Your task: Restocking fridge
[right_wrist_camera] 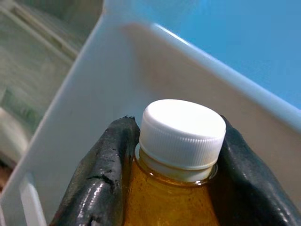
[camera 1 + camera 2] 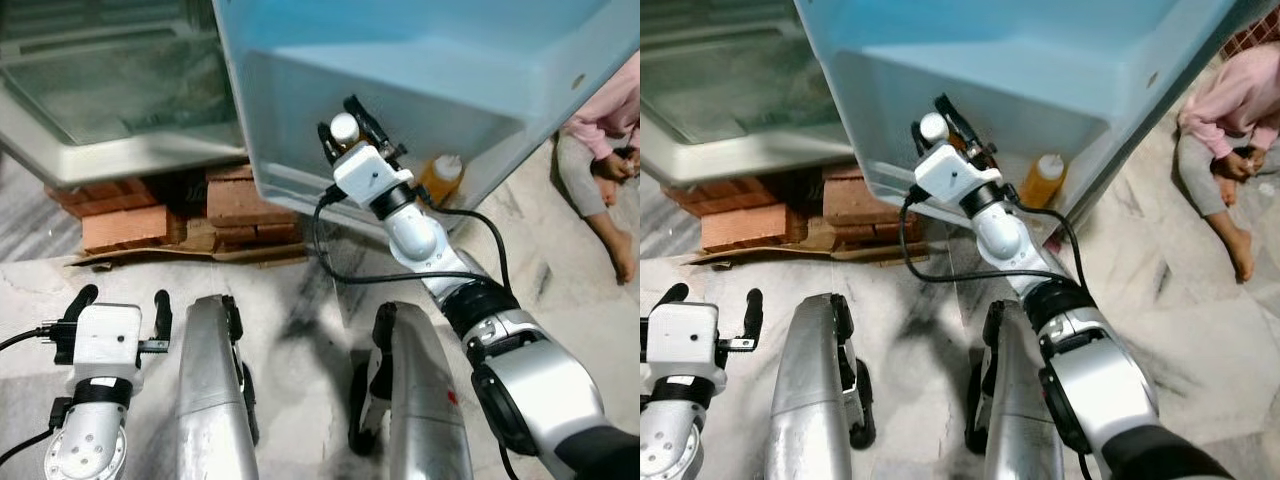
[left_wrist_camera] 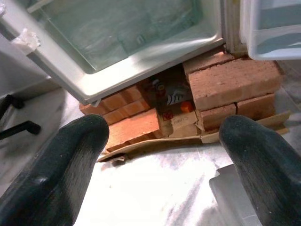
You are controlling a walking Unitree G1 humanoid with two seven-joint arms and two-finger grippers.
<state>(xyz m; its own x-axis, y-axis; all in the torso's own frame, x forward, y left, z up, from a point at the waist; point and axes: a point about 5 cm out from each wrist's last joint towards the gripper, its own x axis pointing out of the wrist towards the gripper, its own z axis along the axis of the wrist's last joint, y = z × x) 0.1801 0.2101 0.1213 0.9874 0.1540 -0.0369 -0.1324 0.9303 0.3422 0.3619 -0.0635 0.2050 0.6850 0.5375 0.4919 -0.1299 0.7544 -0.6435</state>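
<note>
My right gripper (image 2: 347, 128) is shut on an amber bottle with a white cap (image 1: 182, 126), gripping it just under the cap. It holds the bottle up against the open fridge door's lower shelf (image 2: 300, 180). A second amber bottle with a white cap (image 2: 441, 178) stands in that door shelf, to the right of the gripper. The fridge's open compartment (image 2: 110, 100) is at the upper left. My left gripper (image 2: 120, 305) hangs low at the lower left, open and empty, its fingers (image 3: 51, 169) wide apart.
The fridge rests on red bricks (image 2: 235, 200) with flattened cardboard (image 2: 180, 255) under them. A person in pink (image 2: 605, 140) sits on the marble floor at the right. My two silver legs (image 2: 215, 400) stand below. A black cable (image 2: 400, 275) trails from the right arm.
</note>
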